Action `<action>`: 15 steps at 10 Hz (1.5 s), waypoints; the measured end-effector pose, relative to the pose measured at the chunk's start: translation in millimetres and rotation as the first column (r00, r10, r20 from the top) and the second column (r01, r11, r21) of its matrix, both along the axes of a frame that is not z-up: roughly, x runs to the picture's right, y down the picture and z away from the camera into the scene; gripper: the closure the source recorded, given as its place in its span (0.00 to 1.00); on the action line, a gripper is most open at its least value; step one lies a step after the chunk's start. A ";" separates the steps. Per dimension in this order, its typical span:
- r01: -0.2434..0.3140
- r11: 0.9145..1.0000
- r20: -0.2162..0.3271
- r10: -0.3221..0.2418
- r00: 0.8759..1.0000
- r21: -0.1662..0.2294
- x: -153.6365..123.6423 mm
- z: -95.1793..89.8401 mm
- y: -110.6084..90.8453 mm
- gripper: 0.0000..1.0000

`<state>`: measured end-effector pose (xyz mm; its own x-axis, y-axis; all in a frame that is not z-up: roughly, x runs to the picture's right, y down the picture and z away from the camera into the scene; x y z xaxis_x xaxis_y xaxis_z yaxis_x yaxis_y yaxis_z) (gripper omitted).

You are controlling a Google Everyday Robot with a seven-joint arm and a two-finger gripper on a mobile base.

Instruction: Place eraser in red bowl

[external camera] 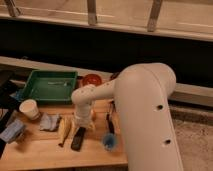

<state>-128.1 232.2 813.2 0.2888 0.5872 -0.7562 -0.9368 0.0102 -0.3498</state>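
The eraser [78, 138] is a flat black oblong block lying on the wooden table [45, 152], just right of the banana [62, 131]. The red bowl [91, 79] is small, round and orange-red, and stands at the table's back, right of the green tray. My white arm reaches from the right and bends down over the table. The gripper [82, 124] hangs at its end, just above the eraser's far end and beside the banana. The arm hides most of the space behind it.
A green tray [50, 85] stands at the back left. A paper cup [30, 109], a grey cloth [48, 121] and a bluish cloth [12, 131] lie at the left. A black-handled brush with blue head [110, 141] lies right of the eraser.
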 end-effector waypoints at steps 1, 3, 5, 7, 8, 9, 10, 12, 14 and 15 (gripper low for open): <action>-0.002 1.000 0.001 0.002 1.000 -0.001 -0.1 -1.5 -1.9 0.70; -0.002 1.000 0.005 0.002 1.000 -0.001 -2.9 -3.5 -3.4 0.90; -0.001 1.000 -0.016 0.001 1.000 0.026 2.7 -5.6 -9.2 1.00; -0.013 0.994 -0.063 0.020 0.998 0.109 18.9 -10.6 -38.0 1.00; -0.023 0.987 -0.084 0.037 0.996 0.158 28.7 -17.1 -61.4 1.00; -0.026 0.981 -0.100 0.046 0.994 0.191 36.9 -21.7 -79.8 1.00; -0.036 0.972 -0.118 0.065 0.991 0.231 50.6 -22.6 -106.0 1.00; -0.065 0.958 -0.134 0.106 0.985 0.281 77.1 -13.3 -150.6 1.00; -0.101 0.945 -0.136 0.149 0.979 0.310 99.4 3.1 -197.9 1.00; -0.130 0.937 -0.133 0.181 0.974 0.325 108.9 9.9 -218.8 1.00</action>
